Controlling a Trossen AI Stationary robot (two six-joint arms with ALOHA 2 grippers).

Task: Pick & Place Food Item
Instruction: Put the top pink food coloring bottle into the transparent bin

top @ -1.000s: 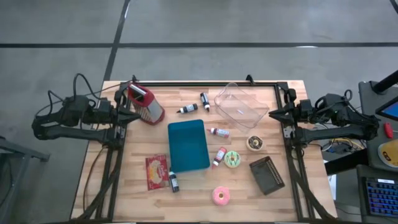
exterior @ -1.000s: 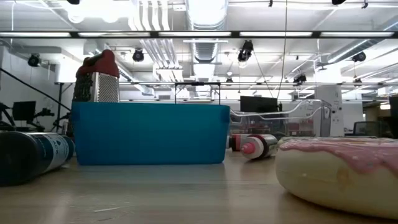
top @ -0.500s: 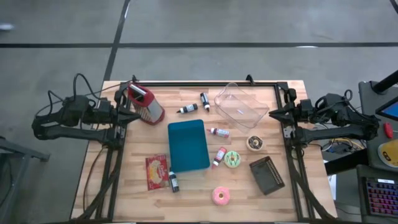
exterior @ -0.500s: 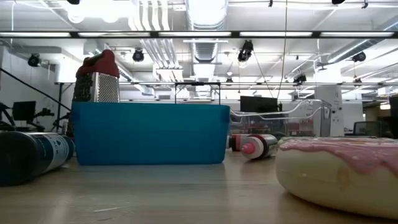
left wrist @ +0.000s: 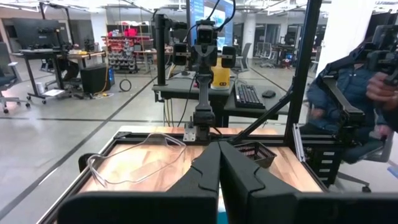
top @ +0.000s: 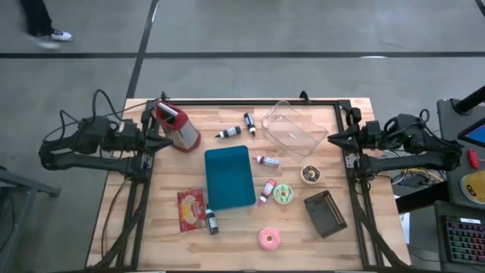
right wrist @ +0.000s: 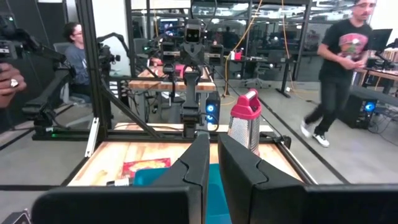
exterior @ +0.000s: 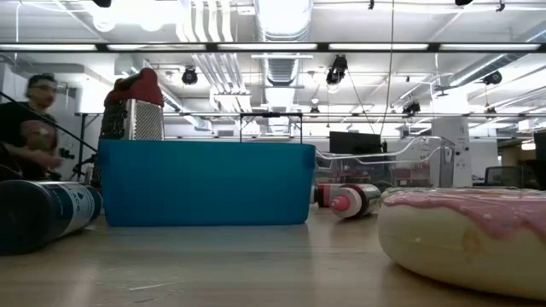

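Note:
Food items lie on the wooden table: a pink-iced doughnut [top: 269, 238] [exterior: 465, 239] near the front edge, a green-iced doughnut [top: 283, 194], a brown one [top: 311, 174] and a red packet [top: 191, 209]. A teal bin [top: 229, 177] [exterior: 205, 183] stands in the middle, and a clear container [top: 293, 127] is at the far right. My left gripper [top: 164, 136] [left wrist: 219, 152] is shut at the table's left edge and points level. My right gripper [top: 331, 140] [right wrist: 213, 143] is shut at the right edge and also points level. Neither touches anything.
A red-topped grater [top: 176, 126] stands near my left gripper. Several small bottles [top: 267, 189] lie around the bin. A dark open basket [top: 325, 213] lies at the front right. A person [right wrist: 345, 68] walks on the floor beyond the table's far left corner.
Both arms and all the objects have kept still. A person has walked into view on the floor beyond the table's far left corner.

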